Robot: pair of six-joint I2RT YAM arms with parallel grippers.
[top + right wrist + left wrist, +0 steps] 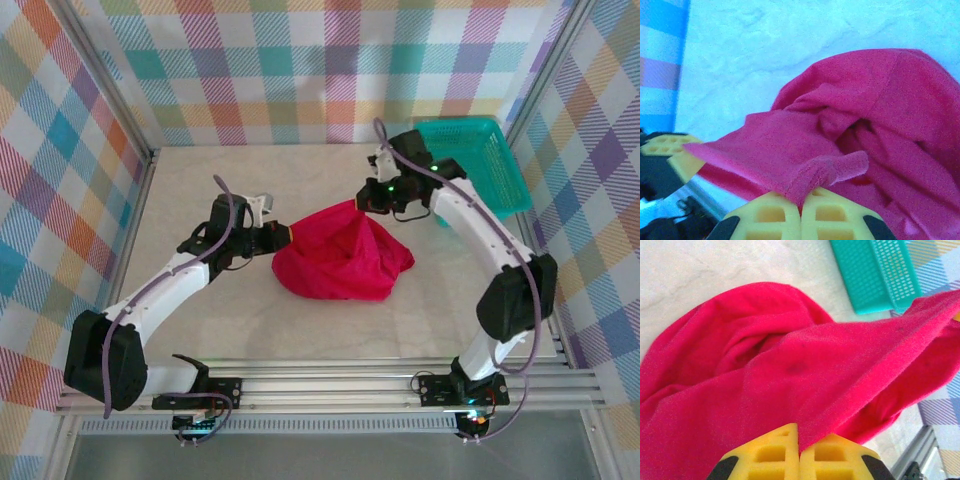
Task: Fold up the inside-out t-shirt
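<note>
The inside-out t-shirt (340,252) is a bright red crumpled heap in the middle of the table, pulled up at two corners. My left gripper (283,237) is shut on its left edge; in the left wrist view the yellow fingers (775,452) pinch a fold of the t-shirt (805,375). My right gripper (366,202) is shut on the upper right corner, lifted above the table. In the right wrist view a small flap of the t-shirt (830,172) sticks out from between the yellow fingers (832,212). The neck tag is hidden.
A teal plastic basket (472,160) stands at the back right, close behind the right arm; it also shows in the left wrist view (875,275). The pale table (200,190) is bounded by plaid walls and a metal rail at the near edge.
</note>
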